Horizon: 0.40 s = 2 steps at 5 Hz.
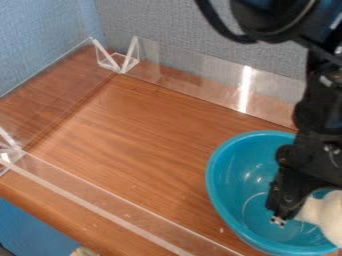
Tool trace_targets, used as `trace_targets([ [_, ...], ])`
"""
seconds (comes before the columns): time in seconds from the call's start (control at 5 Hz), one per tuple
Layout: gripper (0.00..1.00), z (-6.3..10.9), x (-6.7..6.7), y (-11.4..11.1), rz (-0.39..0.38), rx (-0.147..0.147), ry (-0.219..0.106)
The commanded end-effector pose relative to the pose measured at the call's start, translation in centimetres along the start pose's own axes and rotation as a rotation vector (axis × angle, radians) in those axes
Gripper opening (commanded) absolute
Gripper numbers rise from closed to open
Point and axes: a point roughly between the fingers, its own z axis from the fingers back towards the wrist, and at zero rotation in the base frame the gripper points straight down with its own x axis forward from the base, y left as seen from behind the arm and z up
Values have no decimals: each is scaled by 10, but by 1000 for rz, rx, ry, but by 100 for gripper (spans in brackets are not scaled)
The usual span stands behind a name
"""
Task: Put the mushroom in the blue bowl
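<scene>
The blue bowl (234, 165) sits at the table's front right corner, partly cut off by the frame edge. My gripper (286, 210) reaches down over it on a black arm, its tips well above the bowl's floor. A cream-white lump, the mushroom (325, 215), shows right against the gripper's right side, above the bowl. The jaws look nearly closed, with the mushroom held between them. Its cap is not visible, and the far finger is hidden.
The wooden table (134, 140) is fenced by low clear plastic walls (201, 70) with a white bracket (120, 58) at the back left. Blue textured panels stand behind. The arm's dark body (274, 20) hangs over the upper right.
</scene>
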Motion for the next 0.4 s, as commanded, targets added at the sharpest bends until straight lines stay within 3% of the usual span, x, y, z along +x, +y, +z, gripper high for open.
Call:
trace_targets([
  [0.0, 100, 14, -4, 2, -36, 43, -40],
  [0.2, 100, 10, -8, 9, -13, 42, -46],
])
